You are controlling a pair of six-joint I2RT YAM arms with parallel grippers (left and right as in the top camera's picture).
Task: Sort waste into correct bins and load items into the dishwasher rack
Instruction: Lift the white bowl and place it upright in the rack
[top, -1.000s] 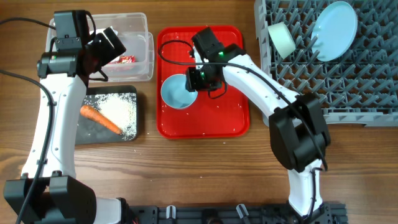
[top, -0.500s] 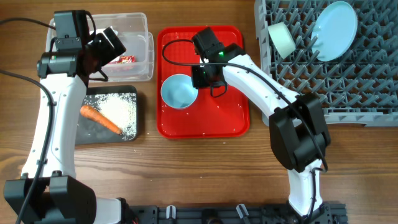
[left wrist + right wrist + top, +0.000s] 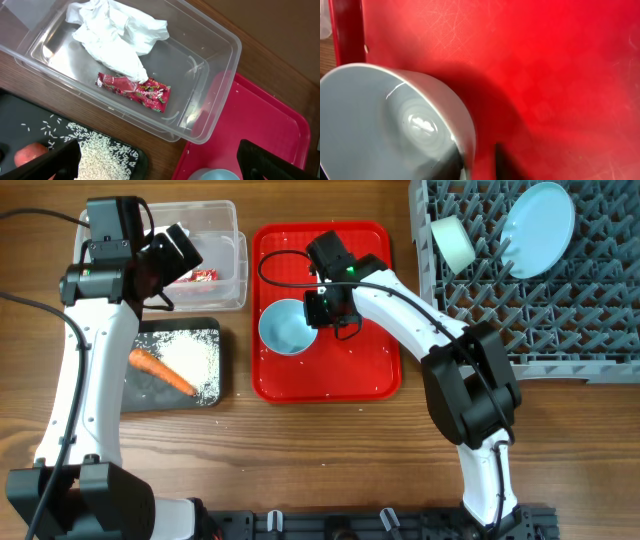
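Hovering at the rim of the bowl [image 3: 285, 330] on the red tray [image 3: 340, 370], the right claw [image 3: 318, 308] is showing one finger [image 3: 498, 161] just outside it; clenched or not, I cannot tell. The left claw [image 3: 178, 252] is hanging released above the tub [image 3: 222, 215].

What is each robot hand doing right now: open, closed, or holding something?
Left gripper: jaws open, empty, above the clear plastic rectangular tub.
Right gripper: at the rim of the pale-blue bowl; whether it grips cannot be told.
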